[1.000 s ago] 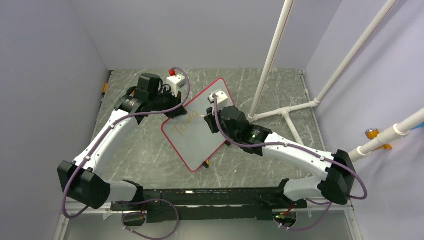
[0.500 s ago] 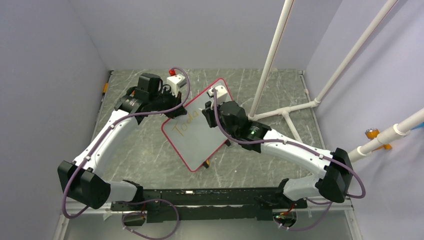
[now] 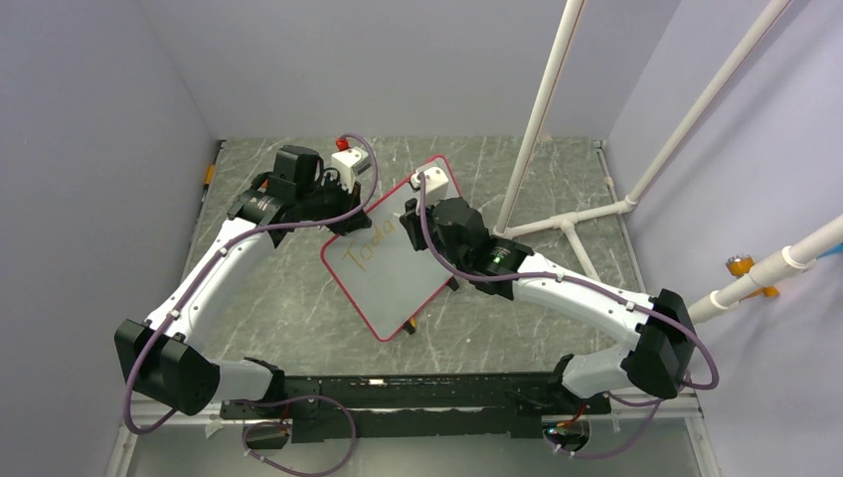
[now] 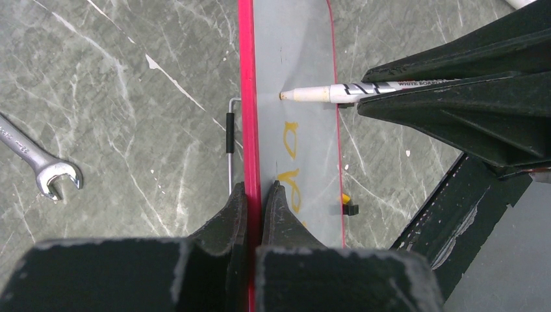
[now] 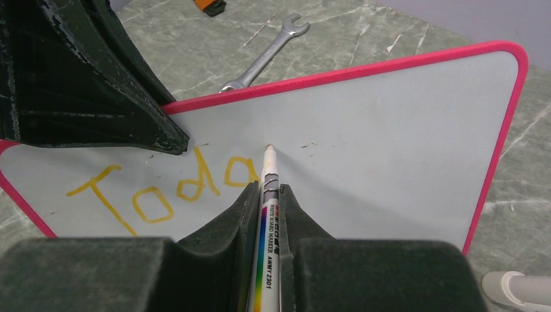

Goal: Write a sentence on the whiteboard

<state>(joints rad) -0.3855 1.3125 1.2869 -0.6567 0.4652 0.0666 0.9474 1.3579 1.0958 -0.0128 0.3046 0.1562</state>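
The whiteboard (image 3: 398, 273) with its red-pink frame stands tilted on the table. My left gripper (image 4: 255, 186) is shut on the frame at the board's upper left edge (image 3: 350, 221). My right gripper (image 5: 268, 186) is shut on a white marker (image 5: 267, 221) with a rainbow stripe. Its tip meets the whiteboard (image 5: 390, 123) just right of the last letter. The sentence (image 5: 166, 190) reads "Toda" in orange-yellow. In the left wrist view the marker (image 4: 325, 94) points at the whiteboard (image 4: 295, 52) above the letters (image 4: 290, 140). From above, the right gripper (image 3: 416, 221) hides none of the sentence (image 3: 366, 252).
A steel wrench (image 4: 40, 164) lies on the marbled table behind the board, also the wrench (image 5: 268, 47) in the right wrist view. A white pipe frame (image 3: 557, 214) stands right of the board. A black clip (image 4: 351, 209) sits on the board's edge, and an orange object (image 5: 211, 5) lies further back.
My right arm has shifted a little forward with the marker over the board. The left gripper and the whiteboard have stayed put.
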